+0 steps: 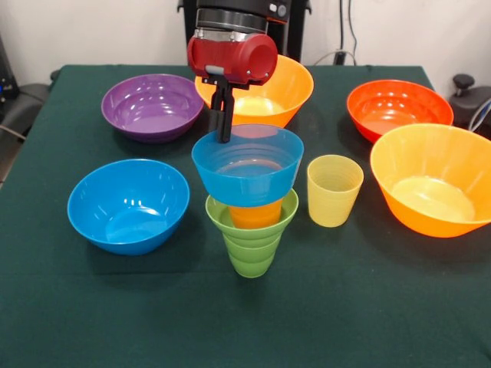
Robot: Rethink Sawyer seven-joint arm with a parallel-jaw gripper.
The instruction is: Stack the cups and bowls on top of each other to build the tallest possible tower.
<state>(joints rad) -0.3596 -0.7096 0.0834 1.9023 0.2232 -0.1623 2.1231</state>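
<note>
The blue bowl (128, 205) at the left and the purple bowl (153, 106) behind it leave a narrow lane beside the tower (252, 201), which stands mid-table. There the gripper (223, 115) pinches the far rim of the top bowl (247, 165), fingers pressed on it; released off-centre, that bowl could tip. At the right, the yellow cup (334, 190) stands close by, easily knocked.

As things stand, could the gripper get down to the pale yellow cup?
Probably yes. The pale yellow cup stands upright and open-topped, apart from the tower, nothing above it. The gripper hangs at the small blue bowl.
</note>
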